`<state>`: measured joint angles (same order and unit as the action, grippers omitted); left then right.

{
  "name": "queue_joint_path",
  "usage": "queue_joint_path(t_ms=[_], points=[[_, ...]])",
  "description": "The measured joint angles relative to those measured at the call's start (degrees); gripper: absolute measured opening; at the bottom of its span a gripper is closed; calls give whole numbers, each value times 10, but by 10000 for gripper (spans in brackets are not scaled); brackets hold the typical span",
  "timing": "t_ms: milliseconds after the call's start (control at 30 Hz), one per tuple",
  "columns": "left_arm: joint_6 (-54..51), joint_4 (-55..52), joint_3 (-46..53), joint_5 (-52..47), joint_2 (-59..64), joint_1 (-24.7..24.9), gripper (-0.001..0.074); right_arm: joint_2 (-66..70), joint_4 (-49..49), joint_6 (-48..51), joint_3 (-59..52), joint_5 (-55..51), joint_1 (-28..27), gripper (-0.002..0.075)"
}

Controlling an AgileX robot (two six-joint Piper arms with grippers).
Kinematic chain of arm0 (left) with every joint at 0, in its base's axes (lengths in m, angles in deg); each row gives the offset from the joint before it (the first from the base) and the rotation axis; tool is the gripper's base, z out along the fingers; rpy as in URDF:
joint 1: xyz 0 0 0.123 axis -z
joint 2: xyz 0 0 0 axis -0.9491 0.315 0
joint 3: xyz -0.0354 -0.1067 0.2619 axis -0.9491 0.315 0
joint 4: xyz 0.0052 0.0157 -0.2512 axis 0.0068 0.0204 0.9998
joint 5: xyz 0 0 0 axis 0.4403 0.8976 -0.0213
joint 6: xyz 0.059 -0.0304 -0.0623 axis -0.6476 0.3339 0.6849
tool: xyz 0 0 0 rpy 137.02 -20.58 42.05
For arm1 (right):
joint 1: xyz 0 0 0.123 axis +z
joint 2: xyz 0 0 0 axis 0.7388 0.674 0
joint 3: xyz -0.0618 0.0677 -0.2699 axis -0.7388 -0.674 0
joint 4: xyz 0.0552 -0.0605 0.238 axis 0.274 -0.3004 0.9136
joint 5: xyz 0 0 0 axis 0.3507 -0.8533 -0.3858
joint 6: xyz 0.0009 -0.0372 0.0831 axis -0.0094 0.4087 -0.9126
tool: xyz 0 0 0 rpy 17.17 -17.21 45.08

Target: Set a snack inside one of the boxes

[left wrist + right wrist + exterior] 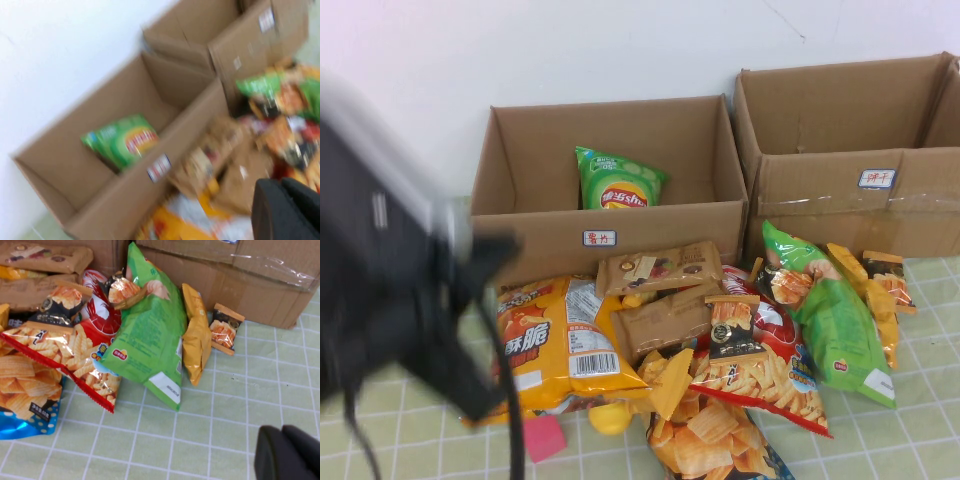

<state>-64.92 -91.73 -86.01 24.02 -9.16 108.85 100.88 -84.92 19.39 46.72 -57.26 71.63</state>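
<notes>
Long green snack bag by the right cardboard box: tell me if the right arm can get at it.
Probably yes. The long green snack bag lies on top of the pile, only a small packet over its left edge, and the shut right gripper hangs over bare tablecloth beside it. It must open first.

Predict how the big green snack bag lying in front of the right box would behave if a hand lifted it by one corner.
The green snack bag looks puffy and glossy, so probably light but slippery. Its crinkled film suggests it would sag and swing; contents may crush.
</notes>
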Motion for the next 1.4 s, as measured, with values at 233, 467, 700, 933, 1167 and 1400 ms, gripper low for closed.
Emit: queue_joint_path(t_ms=[233,467,700,933,1167,1400], points=[[1,1,147,30,-27,0,-1,0,0,0,0,0,0,1],[26,-1,219,7,-20,-6,-1,0,1,0,-1,0,0,1],[97,-14,243,3,-105,-37,-1,0,3,0,-1,-1,0,0],[128,-21,321,66,-283,-162,-1,0,4,0,-1,-1,0,0],[139,-21,460,93,-437,-258,-1,0,5,0,-1,-1,0,0],[168,2,498,37,-503,-297,-1,0,5,0,-1,-2,0,0]])
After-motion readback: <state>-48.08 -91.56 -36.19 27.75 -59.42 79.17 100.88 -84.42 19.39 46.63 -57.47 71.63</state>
